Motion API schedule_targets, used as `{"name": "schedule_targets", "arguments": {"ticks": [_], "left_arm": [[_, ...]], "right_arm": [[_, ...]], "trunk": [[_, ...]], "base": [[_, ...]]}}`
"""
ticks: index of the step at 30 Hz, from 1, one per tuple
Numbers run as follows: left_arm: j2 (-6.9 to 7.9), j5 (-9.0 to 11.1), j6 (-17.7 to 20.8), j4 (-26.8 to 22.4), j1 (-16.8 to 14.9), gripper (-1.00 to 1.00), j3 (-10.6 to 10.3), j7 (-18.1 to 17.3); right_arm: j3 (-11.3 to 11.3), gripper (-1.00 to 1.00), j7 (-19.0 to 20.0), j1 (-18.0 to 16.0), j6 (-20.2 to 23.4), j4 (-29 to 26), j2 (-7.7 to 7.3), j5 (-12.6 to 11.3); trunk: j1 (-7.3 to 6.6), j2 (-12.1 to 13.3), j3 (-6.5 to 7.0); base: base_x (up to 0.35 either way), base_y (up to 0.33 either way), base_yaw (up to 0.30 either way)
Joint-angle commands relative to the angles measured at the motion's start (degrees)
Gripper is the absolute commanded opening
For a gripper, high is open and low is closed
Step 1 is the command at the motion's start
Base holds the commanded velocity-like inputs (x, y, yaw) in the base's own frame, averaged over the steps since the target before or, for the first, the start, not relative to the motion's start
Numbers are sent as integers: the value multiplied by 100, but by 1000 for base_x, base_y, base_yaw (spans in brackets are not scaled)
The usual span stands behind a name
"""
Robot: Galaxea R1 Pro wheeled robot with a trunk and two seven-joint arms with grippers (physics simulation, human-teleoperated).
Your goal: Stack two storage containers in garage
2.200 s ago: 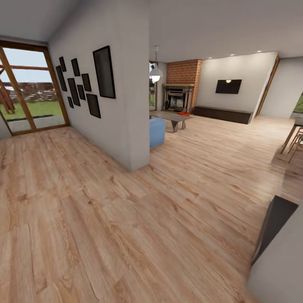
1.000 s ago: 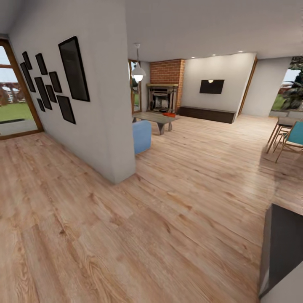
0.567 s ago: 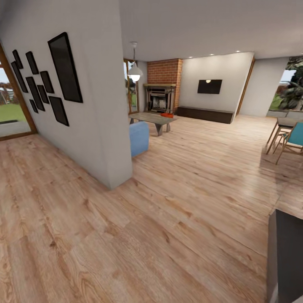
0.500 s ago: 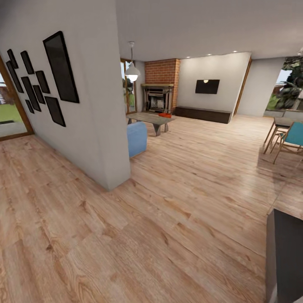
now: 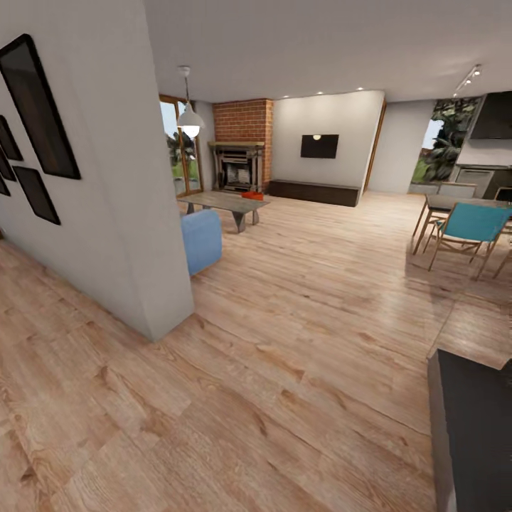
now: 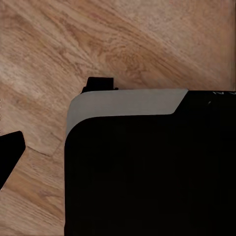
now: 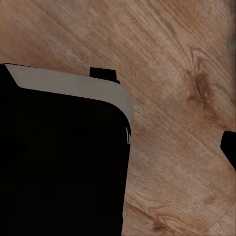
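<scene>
Far across the light wood plank floor [image 5: 306,299] lies the living room, with its red brick fireplace [image 5: 243,124], wall-mounted black TV [image 5: 318,146] and long dark low cabinet [image 5: 313,192]. A small orange-red storage container [image 5: 252,195] shows by the far end of the coffee table [image 5: 222,203], in front of the fireplace; whether it is one bin or two is too small to tell. Both wrist views look down on my black, grey-edged base [image 6: 147,167] [image 7: 59,157] over the plank floor. A dark tip pokes in at each wrist view's edge, and the jaws' state is unclear.
A white wall corner [image 5: 153,249] with black frames juts out at the left, a blue seat [image 5: 201,240] just behind it. A dining table with teal chairs [image 5: 466,226] stands at the right. A dark counter [image 5: 473,434] sits at the lower right. A pendant lamp [image 5: 188,121] hangs over the coffee table.
The camera has advanced and turned right, so the scene slid left. The glass door at the left has left the picture, and the dining table and teal chairs have come in.
</scene>
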Motion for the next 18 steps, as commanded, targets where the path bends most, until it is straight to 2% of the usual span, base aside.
{"name": "schedule_targets", "arguments": {"ticks": [1,8,18], "left_arm": [[-1,5,-22,3,-3,100,15,10],[-1,5,-20,3,-3,100,15,11],[-1,5,-22,5,-3,100,15,44]], "right_arm": [[47,100,-5,-7,-29,17,5,-50],[47,100,-5,-7,-29,17,0,-57],[46,100,-5,-7,-20,17,-1,-116]], "trunk": [[3,-2,-5],[3,-2,-5],[3,-2,-5]], "base": [[322,0,-223],[322,0,-189],[322,0,-14]]}}
